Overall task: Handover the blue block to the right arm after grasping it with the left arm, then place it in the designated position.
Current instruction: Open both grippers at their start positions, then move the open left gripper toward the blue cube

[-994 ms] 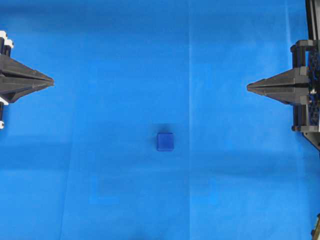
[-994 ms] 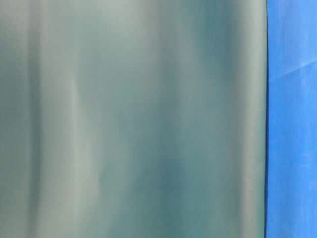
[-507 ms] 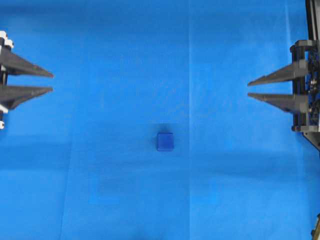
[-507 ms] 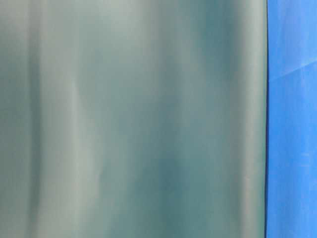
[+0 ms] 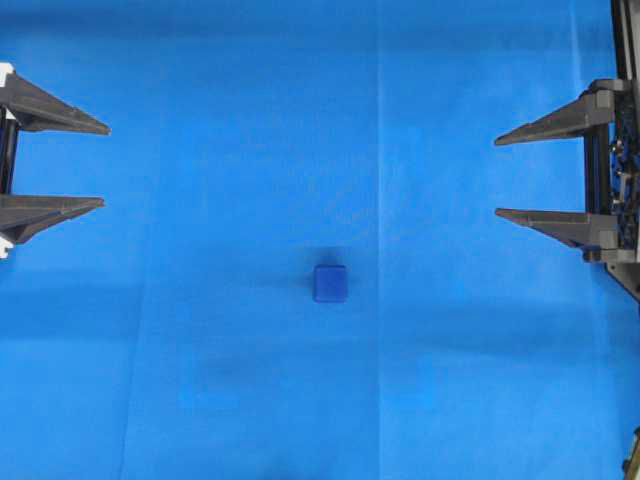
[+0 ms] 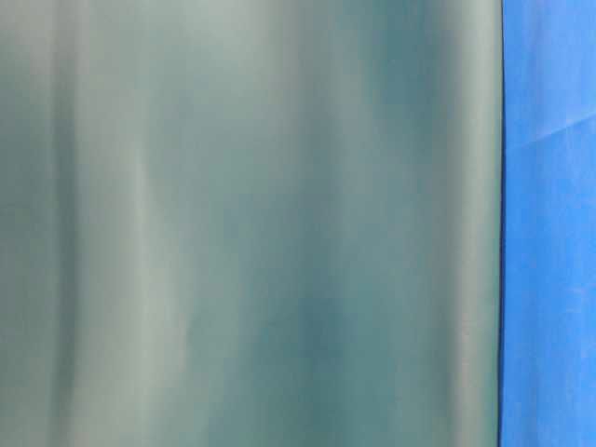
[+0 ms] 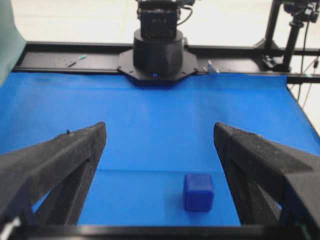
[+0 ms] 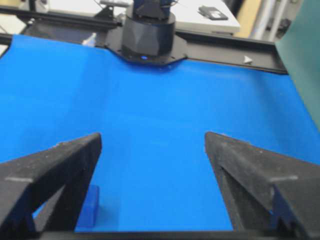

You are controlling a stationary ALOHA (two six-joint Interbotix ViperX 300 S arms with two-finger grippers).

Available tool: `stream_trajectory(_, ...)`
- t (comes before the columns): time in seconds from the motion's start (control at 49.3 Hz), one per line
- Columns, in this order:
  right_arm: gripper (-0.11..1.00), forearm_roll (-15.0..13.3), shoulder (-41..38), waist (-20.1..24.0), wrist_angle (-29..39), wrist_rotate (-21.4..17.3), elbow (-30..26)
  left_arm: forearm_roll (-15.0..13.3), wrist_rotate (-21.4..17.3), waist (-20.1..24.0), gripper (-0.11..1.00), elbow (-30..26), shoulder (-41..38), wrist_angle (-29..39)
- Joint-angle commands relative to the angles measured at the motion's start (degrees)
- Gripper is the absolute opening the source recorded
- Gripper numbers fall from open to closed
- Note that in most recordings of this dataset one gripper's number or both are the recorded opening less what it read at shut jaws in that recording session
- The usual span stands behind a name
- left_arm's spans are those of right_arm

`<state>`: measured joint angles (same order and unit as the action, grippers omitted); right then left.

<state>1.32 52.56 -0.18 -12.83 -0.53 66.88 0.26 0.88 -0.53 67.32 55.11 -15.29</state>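
While both grippers, left (image 5: pixel 103 167) and right (image 5: pixel 497 177), hang with fingers spread, the blue block (image 5: pixel 330 283) sits ungrasped; everything's ahead.

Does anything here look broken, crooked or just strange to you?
One oddity: the table-level view is almost wholly filled by a blurry grey-green sheet, leaving only a strip of blue cloth. Otherwise the blue block sits squarely on the cloth, untouched, between the open left end effector and right end effector.
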Motion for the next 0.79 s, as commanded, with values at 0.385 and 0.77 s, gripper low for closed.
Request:
stream_trajectory(0.385,0.96,0.18,-1.14,-0.09,-0.53,-0.09,-1.76,0.09,0.09,-2.90,0.91,-4.57,-17.23,-10.99)
stream_trajectory(0.77,0.96,0.18,-1.49,-0.18,-0.53,0.00,-1.85,0.09,0.09,-5.10,0.91,-18.46,-36.74,-13.18)
